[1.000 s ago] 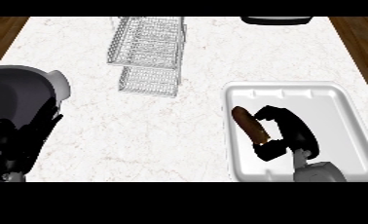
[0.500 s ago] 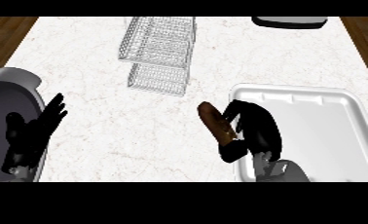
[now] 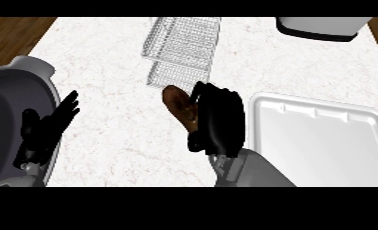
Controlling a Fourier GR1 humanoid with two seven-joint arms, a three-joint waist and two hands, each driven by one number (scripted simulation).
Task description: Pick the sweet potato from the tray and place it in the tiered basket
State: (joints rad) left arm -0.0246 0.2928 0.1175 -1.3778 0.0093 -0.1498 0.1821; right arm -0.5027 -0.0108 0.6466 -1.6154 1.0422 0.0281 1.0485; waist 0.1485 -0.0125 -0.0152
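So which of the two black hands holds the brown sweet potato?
The right black hand, fingers curled round the brown oblong sweet potato beside the white rectangular tray. The left black hand rests open near the left edge, holding nothing.

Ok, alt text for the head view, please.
The right robot hand is curled round the sweet potato, holding it over the counter between the white tray and the wire tiered basket, close to the basket's near edge. The left robot hand rests open at the view's left.

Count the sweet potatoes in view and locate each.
1. The sweet potato is in the right robot hand, just left of the tray, near the tiered basket.
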